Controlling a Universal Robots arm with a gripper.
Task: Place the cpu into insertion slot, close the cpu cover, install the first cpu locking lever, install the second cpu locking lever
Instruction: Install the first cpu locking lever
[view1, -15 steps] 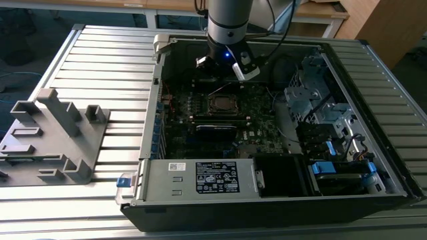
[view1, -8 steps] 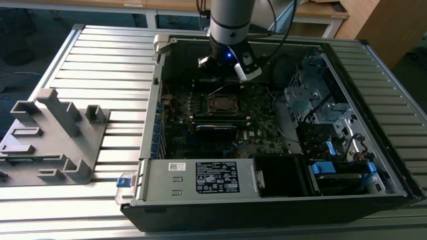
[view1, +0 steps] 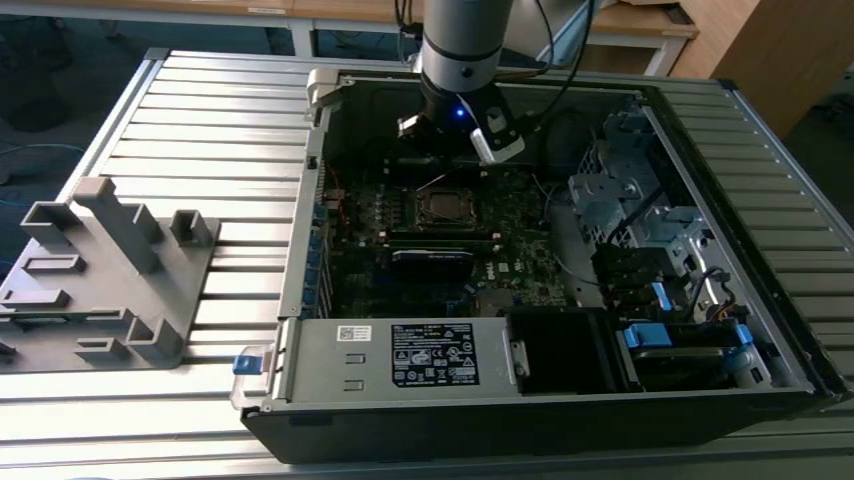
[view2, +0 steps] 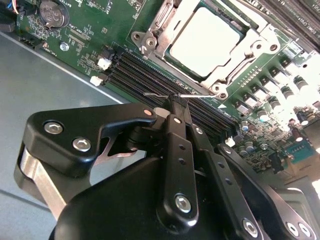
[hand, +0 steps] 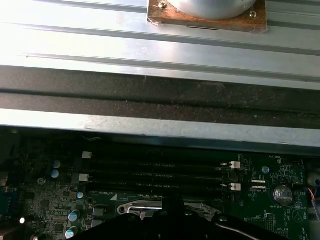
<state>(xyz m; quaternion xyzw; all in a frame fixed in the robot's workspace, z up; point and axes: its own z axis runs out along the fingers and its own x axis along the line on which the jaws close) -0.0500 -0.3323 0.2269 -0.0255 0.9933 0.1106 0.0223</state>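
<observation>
The cpu (view2: 205, 42) already lies in the insertion slot (view1: 445, 205), near the middle of the motherboard (view2: 75, 30), inside the open computer case (view1: 400, 350) that lies on the bench (view1: 214, 120). The cpu cover (view2: 252, 52) seems to be down around it, with the grey top visible through its window. So, as I judge, the first two steps are done and the work is now at the levers.

The tool (view2: 176, 101) has its fingers drawn together, and its tip is at a thin wire lever (view2: 197, 95) just beside the slot's edge. If the wire is really pinched, I cannot tell.

The second wrist view gives this close detail. The exterior view gives the whole case and a grey fixture (view1: 107, 270) near the bench's edge. The first wrist view looks over the black memory slots (hand: 160, 172) toward the case wall.
</observation>
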